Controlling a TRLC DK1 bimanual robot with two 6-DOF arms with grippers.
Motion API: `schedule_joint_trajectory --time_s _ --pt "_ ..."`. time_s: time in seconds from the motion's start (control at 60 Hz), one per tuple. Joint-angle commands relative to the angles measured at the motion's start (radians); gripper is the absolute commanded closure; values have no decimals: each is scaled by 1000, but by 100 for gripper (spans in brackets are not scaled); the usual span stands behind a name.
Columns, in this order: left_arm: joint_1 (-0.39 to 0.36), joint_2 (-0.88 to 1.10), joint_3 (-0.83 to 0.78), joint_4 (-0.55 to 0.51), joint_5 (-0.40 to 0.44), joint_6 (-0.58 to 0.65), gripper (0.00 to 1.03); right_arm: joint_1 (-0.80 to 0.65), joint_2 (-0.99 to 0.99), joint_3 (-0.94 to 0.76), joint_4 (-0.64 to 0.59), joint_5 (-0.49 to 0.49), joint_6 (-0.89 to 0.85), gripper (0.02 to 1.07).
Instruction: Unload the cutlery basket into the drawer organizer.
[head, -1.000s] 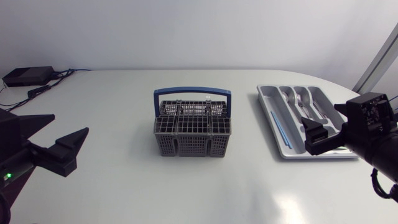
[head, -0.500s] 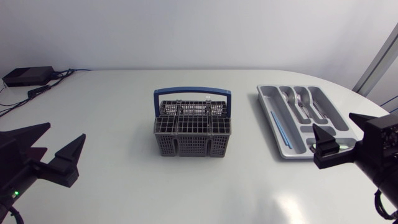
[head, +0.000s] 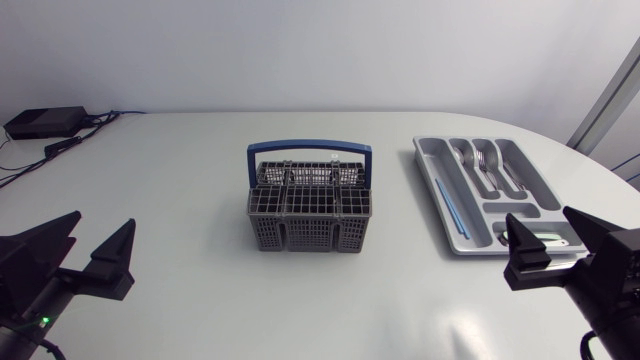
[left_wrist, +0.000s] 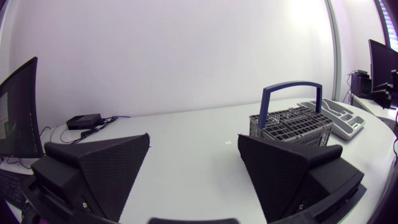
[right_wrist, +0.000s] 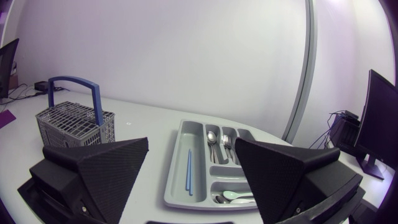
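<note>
Wedge-fingered left gripper (head: 101, 222), right gripper (head: 541, 217) at about the same height

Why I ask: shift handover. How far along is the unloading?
Done: the grey plastic drawer organizer holds metal spoons and forks, two thin blue sticks and another spoon. In hand: nothing; left gripper and right gripper are open, empty. Left: no cutlery shows above the grey mesh basket with blue handle, but its inside is hidden.
</note>
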Motion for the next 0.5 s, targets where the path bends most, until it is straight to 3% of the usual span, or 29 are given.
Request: schedule_joint_trajectory --time_s 0.0,0.183,0.483 --pt "16 -27 -49 35 -9 -52 5 -14 -46 -53 19 -8 65 7" --pt "37 -72 -111 88 -12 -107 5 -35 -136 -118 34 -28 132 7" --pt "37 -73 -112 89 -12 -107 4 -36 -138 -119 34 -29 133 7"
